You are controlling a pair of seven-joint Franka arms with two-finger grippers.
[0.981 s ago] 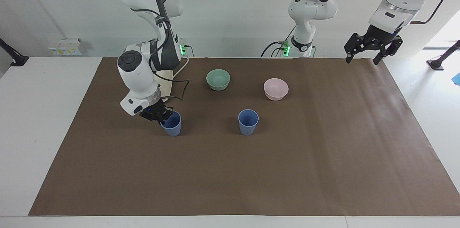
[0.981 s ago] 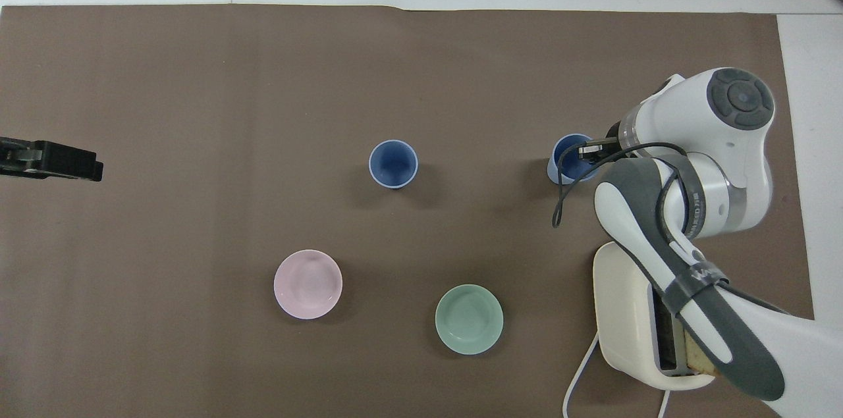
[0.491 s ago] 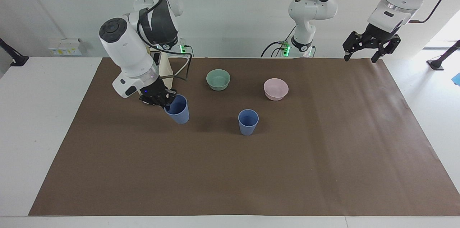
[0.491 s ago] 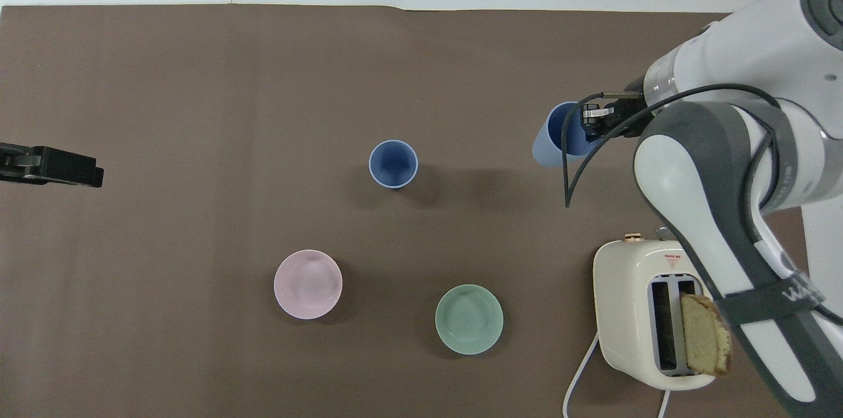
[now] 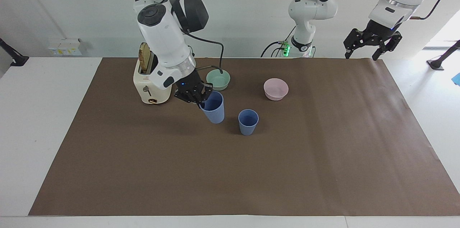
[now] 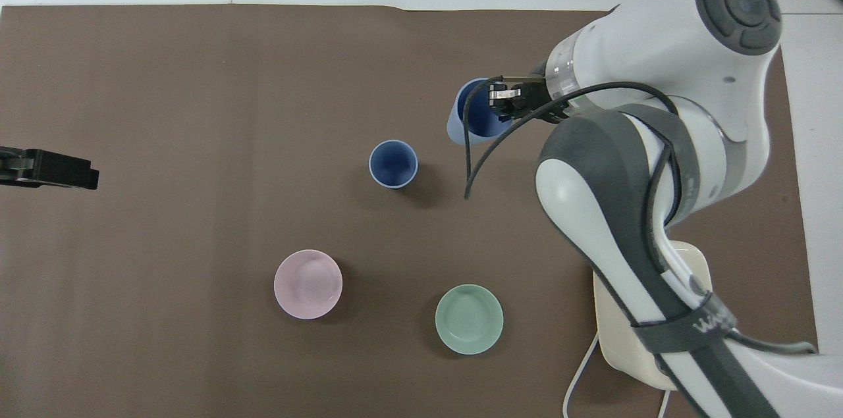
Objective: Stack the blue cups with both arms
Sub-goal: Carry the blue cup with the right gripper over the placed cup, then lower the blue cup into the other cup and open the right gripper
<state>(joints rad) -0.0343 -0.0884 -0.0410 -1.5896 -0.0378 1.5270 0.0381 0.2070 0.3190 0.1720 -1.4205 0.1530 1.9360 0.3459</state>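
My right gripper (image 5: 198, 98) pinches the rim of one blue cup (image 5: 214, 112), one finger inside the mouth and one outside on the wall. This held cup hangs clear of the brown mat (image 5: 230, 170), tilted, its mouth leaning toward my wrist; from overhead the same cup (image 6: 469, 119) shows its dark interior and a strip of pale outer wall, with my right gripper (image 6: 506, 101) over its rim. It is over the mat beside the second blue cup (image 5: 248, 122), toward the right arm's end of the table, not touching it. Second blue cup (image 6: 393, 164) stands upright on the mat, mouth up, alone near the middle. Green bowl (image 5: 218, 79) sits nearer to the robots than both cups, partly covered by my cable in the facing view; pink bowl (image 5: 276, 89) sits beside it toward the left arm's end, also nearer to the robots than the standing cup. Cream toaster (image 5: 150, 83) stands at the right arm's end of the mat with a slice of bread (image 5: 144, 61) poking up from a slot. My left gripper (image 5: 372, 45) waits raised over the mat's edge at the left arm's end, fingers spread, holding nothing; overhead only its dark tip (image 6: 49, 168) shows.
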